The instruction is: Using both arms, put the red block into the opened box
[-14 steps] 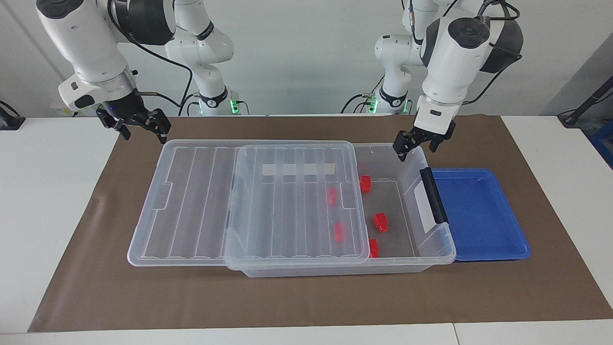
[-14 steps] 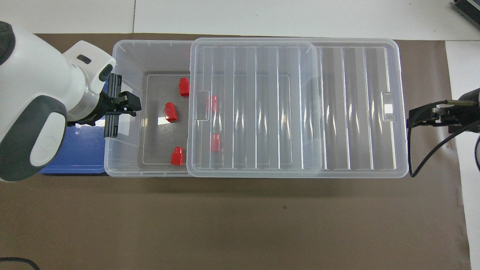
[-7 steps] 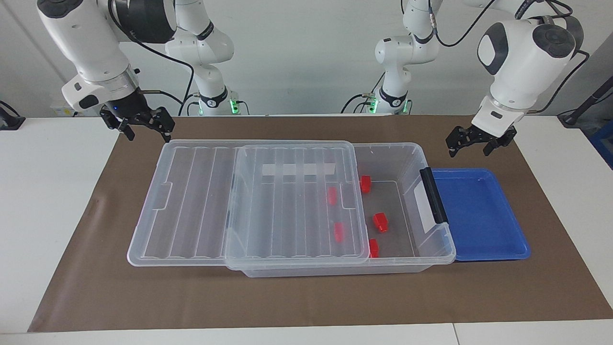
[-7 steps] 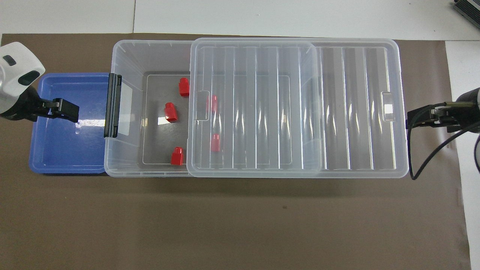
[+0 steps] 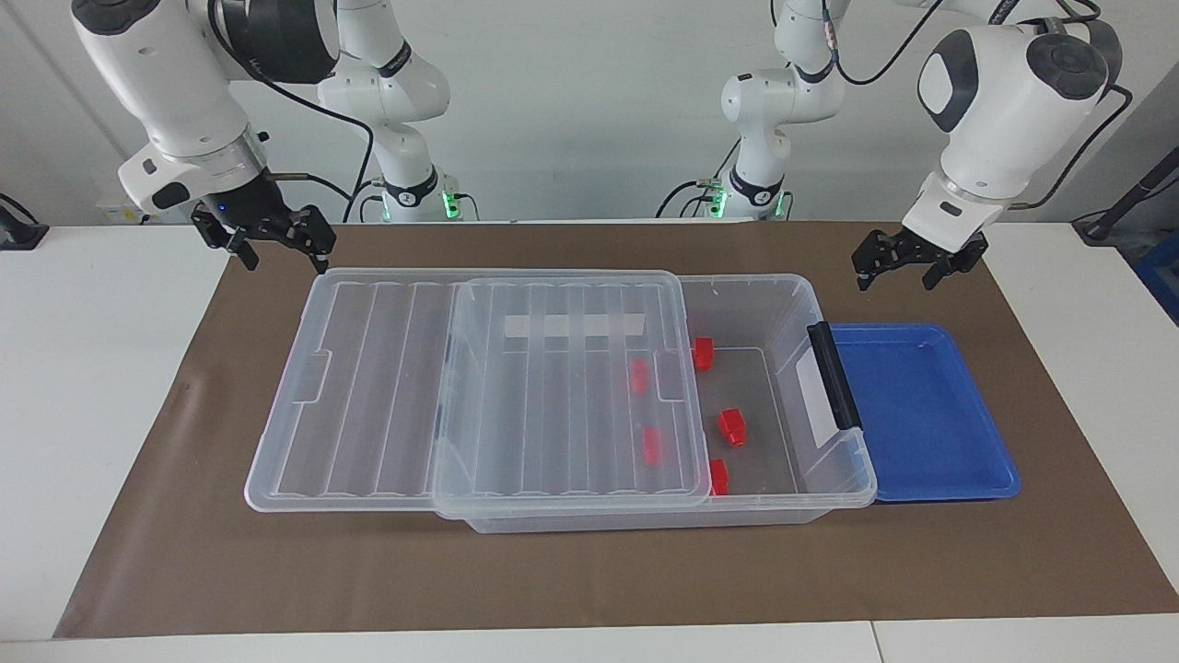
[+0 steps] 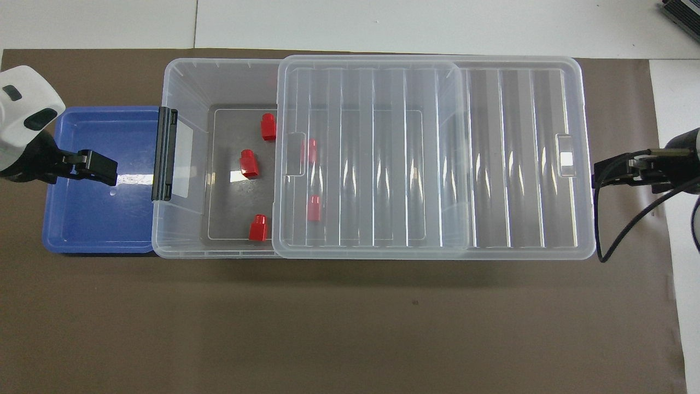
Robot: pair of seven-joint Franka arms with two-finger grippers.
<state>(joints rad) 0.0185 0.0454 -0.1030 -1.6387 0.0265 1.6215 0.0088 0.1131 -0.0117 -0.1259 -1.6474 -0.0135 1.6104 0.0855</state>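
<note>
1. Desk (image 5: 101, 387): white surface carrying a brown mat (image 5: 589, 571) on which all items rest.
2. Opened box (image 5: 792, 304): a clear plastic bin lying lengthwise across the mat. Its ribbed clear lid (image 5: 553, 387) is slid toward the right arm's end of the desk, overhanging the bin there. The portion of the bin toward the left arm's end is uncovered. A black handle (image 5: 834, 373) sits on the uncovered end wall.
3. Blue tray (image 5: 921, 414): just beside the handle end of the opened box, toward the left arm's end of the desk. No block lies in it.
4. Left arm: raised, with the left claw (image 5: 907, 261) in the air over the blue tray. Fingers spread wide, holding nothing.
5. Right arm: raised, with the right claw (image 5: 276, 241) in the air over the mat near the middle of the lid's edge at the right arm's end. Fingers spread wide, holding nothing.
6. Red block (image 5: 730, 426): lies on the bin floor in the uncovered section. Four like blocks are also in the bin: two in the uncovered section at the lid's edge (image 5: 703, 354) (image 5: 719, 476), and two seen through the lid (image 5: 639, 376) (image 5: 651, 446).
</note>
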